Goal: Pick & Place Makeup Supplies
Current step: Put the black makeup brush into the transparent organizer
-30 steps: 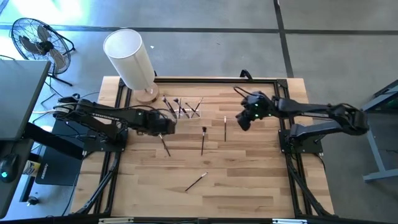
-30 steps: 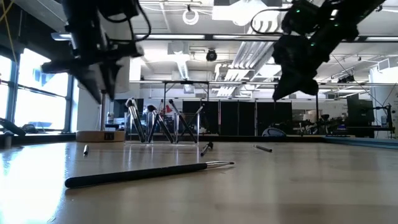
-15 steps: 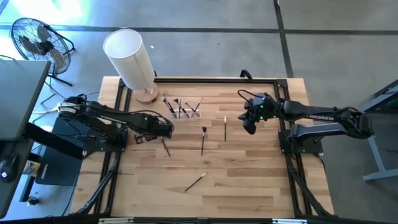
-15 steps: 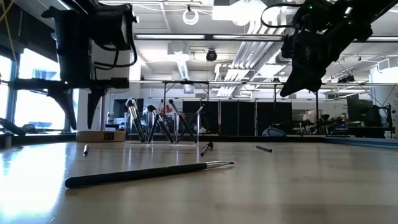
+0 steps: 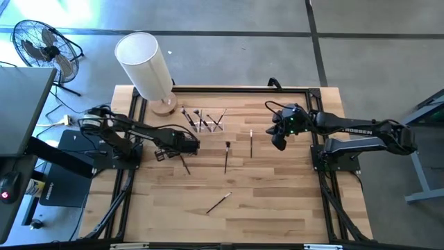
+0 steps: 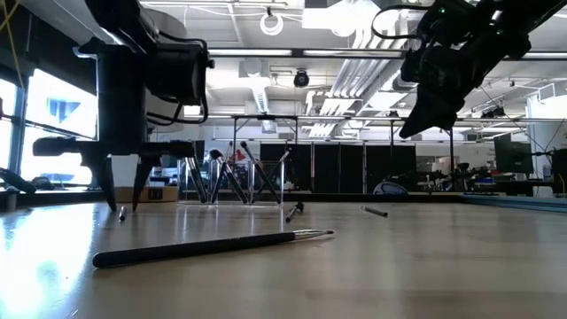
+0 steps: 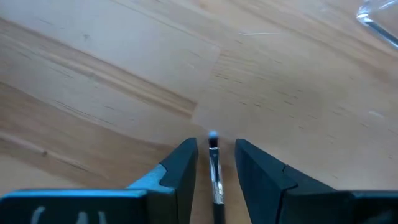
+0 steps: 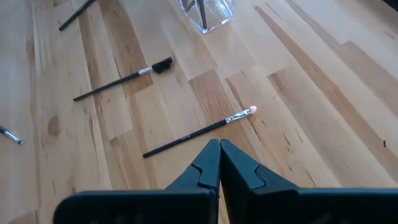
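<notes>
A pale wooden plank table (image 5: 277, 208) edged with a black metal frame (image 5: 128, 191) stands on a grey concrete floor (image 5: 374, 48) crossed by dark seams. A black round floor fan (image 5: 40, 46) sits off the table's far left corner, beside a grey flat-topped cabinet (image 5: 21, 97). In the low view, bright windows (image 6: 49, 133) light the left side, and white ceiling pipes (image 6: 354, 84) run overhead above a row of dark panels (image 6: 337, 168).

Left end effector (image 7: 212, 167) lower, astride brush (image 7: 214, 168).
</notes>
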Controlling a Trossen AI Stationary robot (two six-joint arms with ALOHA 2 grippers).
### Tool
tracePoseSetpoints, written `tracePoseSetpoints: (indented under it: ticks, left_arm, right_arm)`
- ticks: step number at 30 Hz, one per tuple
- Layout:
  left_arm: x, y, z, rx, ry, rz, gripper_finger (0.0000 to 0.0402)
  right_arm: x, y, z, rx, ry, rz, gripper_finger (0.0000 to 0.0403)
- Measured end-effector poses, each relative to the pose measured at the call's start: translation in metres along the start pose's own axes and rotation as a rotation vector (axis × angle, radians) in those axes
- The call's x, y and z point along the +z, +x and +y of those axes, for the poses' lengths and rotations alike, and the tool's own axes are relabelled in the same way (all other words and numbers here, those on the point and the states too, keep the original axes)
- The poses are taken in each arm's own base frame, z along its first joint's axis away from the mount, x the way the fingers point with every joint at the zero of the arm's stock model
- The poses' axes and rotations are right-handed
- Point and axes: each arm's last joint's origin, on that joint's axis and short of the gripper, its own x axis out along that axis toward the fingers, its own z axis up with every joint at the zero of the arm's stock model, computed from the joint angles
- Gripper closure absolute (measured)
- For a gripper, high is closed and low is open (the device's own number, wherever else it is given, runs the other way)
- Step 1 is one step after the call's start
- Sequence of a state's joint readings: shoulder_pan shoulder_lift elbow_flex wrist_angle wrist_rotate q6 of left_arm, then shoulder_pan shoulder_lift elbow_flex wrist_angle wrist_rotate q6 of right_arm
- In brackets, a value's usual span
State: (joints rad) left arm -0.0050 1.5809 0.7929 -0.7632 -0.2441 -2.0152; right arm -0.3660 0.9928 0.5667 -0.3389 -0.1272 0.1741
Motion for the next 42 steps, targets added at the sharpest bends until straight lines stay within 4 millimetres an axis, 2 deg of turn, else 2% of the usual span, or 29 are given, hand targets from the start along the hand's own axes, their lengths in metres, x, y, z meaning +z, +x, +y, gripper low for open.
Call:
tracePoseSetpoints:
  ticks: [10,13,18,25,28,31,42]
  left_arm:
    - [-0.001,0.005,0.000,0.013,0.001,-0.029,0.0295]
    - [-0.001,0.005,0.001,0.017,0.002,-0.029,0.0321]
    - [0.000,0.005,0.003,0.035,0.003,-0.034,0.0390]
    - [-0.001,0.003,0.001,0.031,0.006,-0.017,0.0396]
    - [-0.007,-0.006,-0.006,0.006,0.045,-0.024,0.0398]
    - [-0.012,-0.023,-0.019,-0.062,0.072,-0.020,0.0400]
    - [-0.028,-0.085,-0.051,-0.330,0.216,-0.227,0.0401]
  right_arm:
    - [0.000,0.000,0.000,0.000,0.000,0.000,0.0397]
    - [0.000,0.000,0.000,0.000,0.000,0.001,0.0400]
    - [0.000,0.000,0.000,0.000,0.000,0.000,0.0399]
    - [0.000,0.000,0.000,0.006,0.000,0.002,0.0401]
    - [0.000,0.000,0.000,0.008,0.000,0.002,0.0399]
    - [0.000,0.000,0.000,0.009,-0.004,0.003,0.0397]
    - [-0.001,0.000,0.000,0.010,-0.025,0.012,0.0396]
